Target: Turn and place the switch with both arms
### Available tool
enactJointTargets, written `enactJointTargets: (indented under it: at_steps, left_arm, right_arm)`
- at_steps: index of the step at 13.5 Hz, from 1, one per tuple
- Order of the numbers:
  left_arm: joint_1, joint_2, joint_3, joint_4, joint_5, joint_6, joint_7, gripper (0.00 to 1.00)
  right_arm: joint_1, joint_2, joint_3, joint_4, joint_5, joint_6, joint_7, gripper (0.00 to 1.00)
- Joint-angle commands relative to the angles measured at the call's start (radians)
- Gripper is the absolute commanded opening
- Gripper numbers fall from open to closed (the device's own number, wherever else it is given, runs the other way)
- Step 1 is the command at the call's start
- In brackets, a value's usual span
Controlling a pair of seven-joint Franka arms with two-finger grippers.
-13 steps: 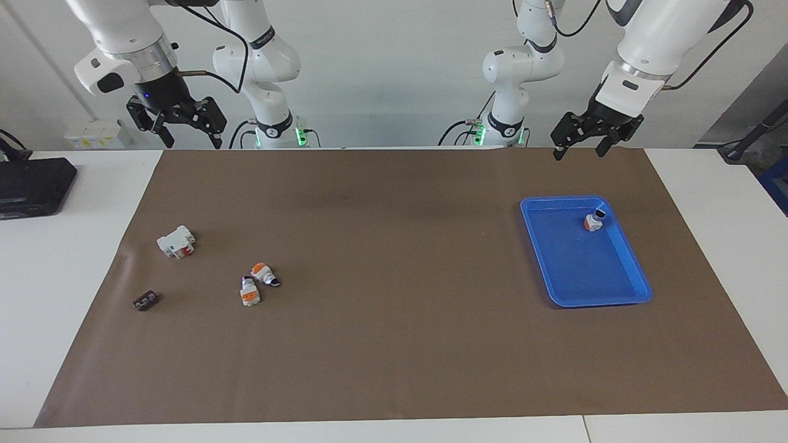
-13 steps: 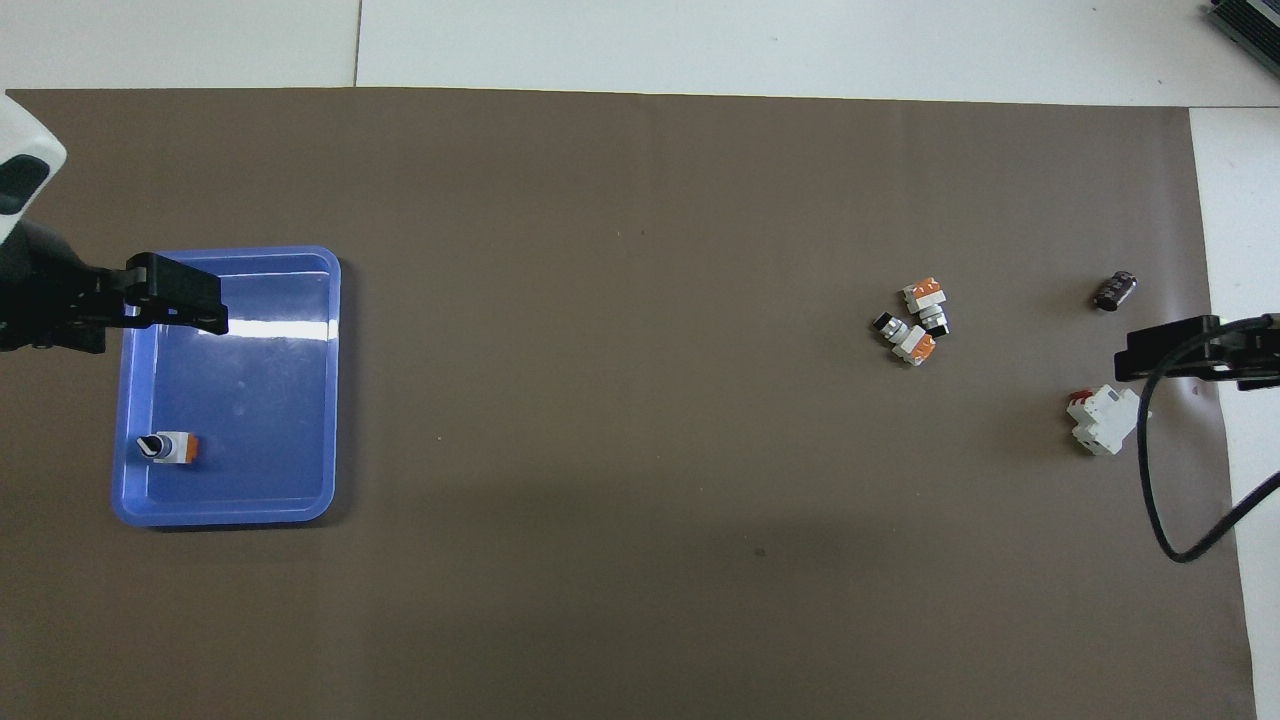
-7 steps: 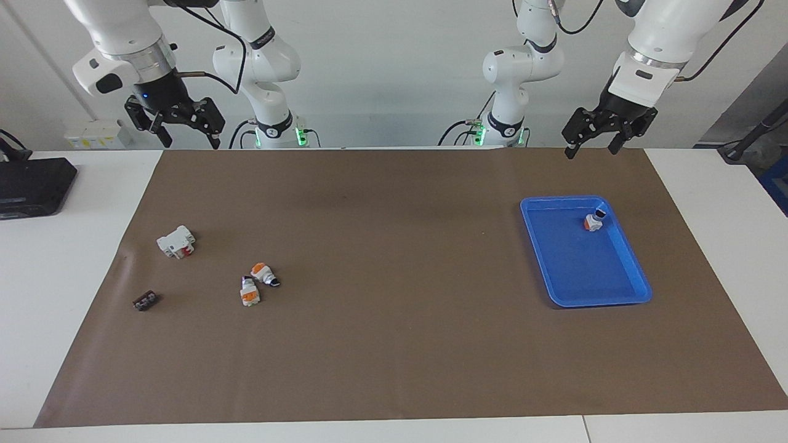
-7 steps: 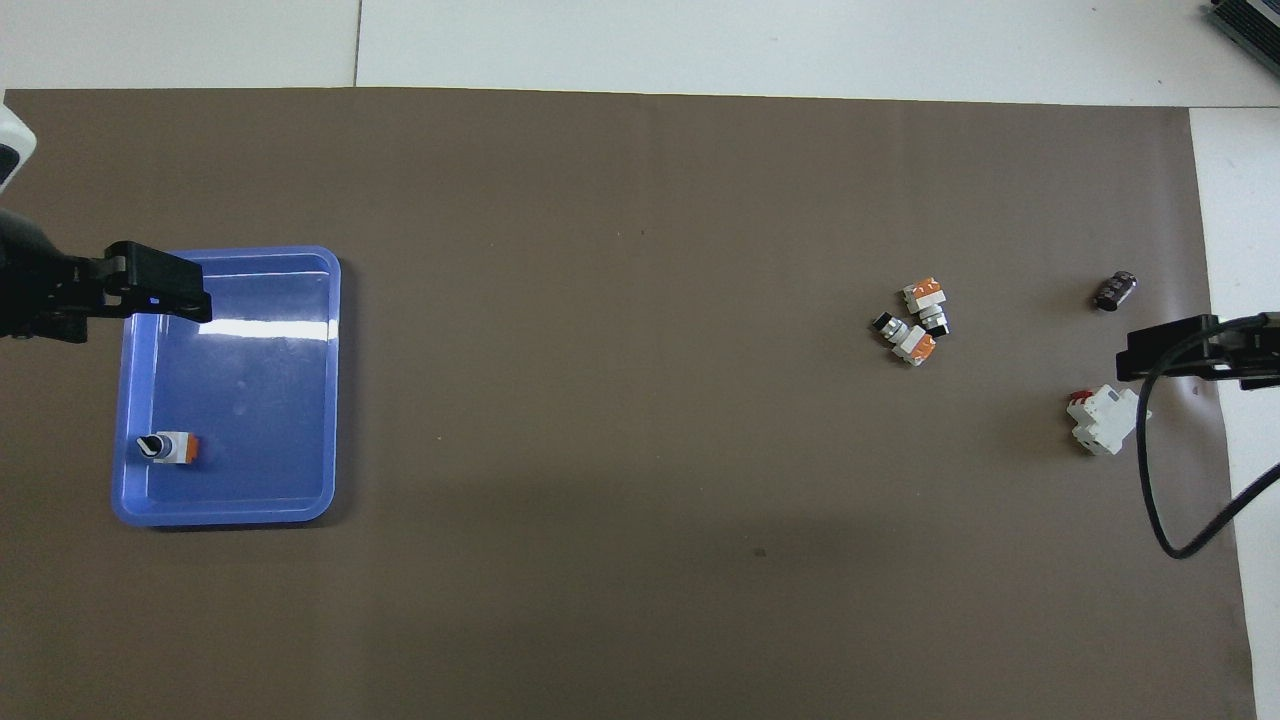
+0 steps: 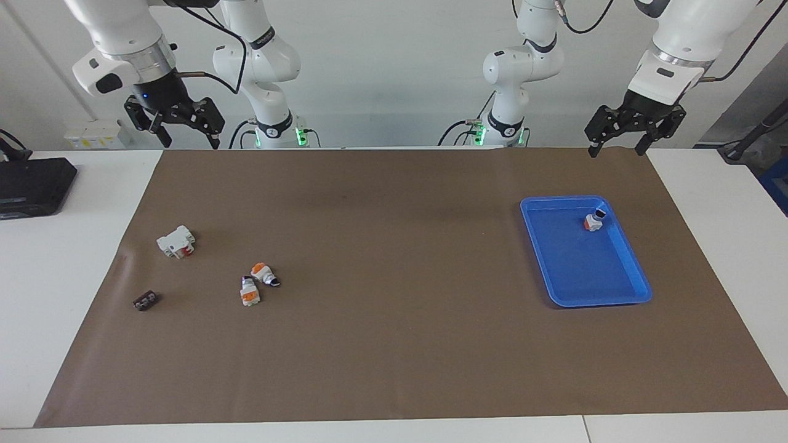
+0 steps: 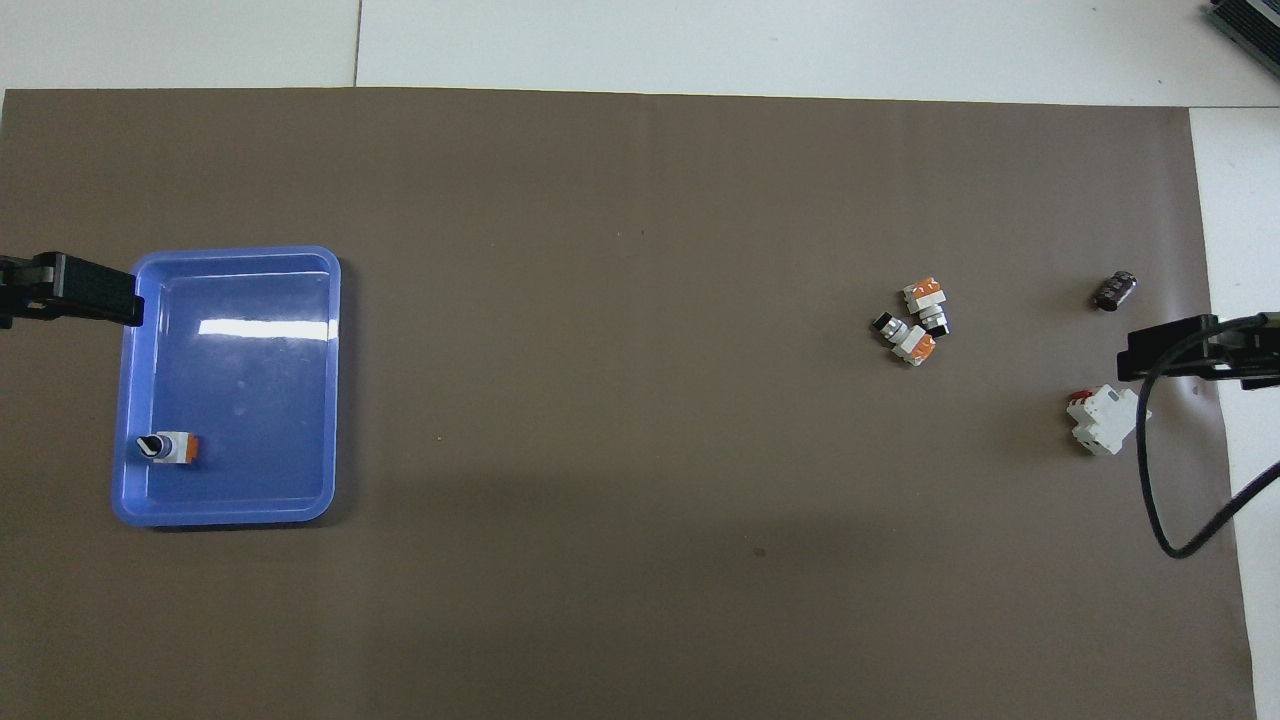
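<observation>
Brown mat [image 5: 406, 344] covers most of the table. Blue tray [image 5: 634, 289] sits at the left arm's end, with one switch [image 5: 594, 220] already in it, lying in the corner nearest the robots.

Two switches remain on the mat at the right arm's end, touching each other: one switch [image 5: 249, 291] and, just nearer the robots, a second switch [image 5: 264, 274]. In the overhead view the second one's long axis runs diagonally, black knob pointing away from the robots and toward the table centre.

Right gripper [image 5: 174, 122] hangs high over the mat's edge nearest the robots, fingers spread, nothing held. The pair lies well apart from it, farther from the robots and toward the table centre. Left gripper [image 5: 634, 129] hangs high over the mat's edge by the tray, fingers also spread and empty.

Judgement: right arm is clearly nearer the pair, so it should pick first and close across the short axis.

White block with a red part [image 5: 176, 241] and small dark piece [image 5: 145, 301] lie closer to the right arm's end; not targets.
</observation>
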Motion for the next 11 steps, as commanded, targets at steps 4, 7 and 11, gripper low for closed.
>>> enactJointTargets:
  at_steps: [4, 7, 11]
  left_arm:
    - [-0.015, 0.014, -0.007, -0.016, 0.024, 0.013, 0.036, 0.99]
    - [-0.015, 0.034, -0.009, -0.015, 0.021, 0.019, 0.036, 0.98]
    - [-0.014, 0.034, -0.007, -0.019, 0.018, 0.013, 0.036, 0.98]
  right_arm:
    - [-0.004, 0.002, 0.007, 0.005, -0.015, 0.002, 0.011, 1.0]
    - [-0.004, 0.001, 0.007, 0.003, -0.016, 0.001, 0.011, 1.0]
    - [-0.012, 0.001, 0.006, 0.005, -0.026, -0.01, 0.008, 1.0]
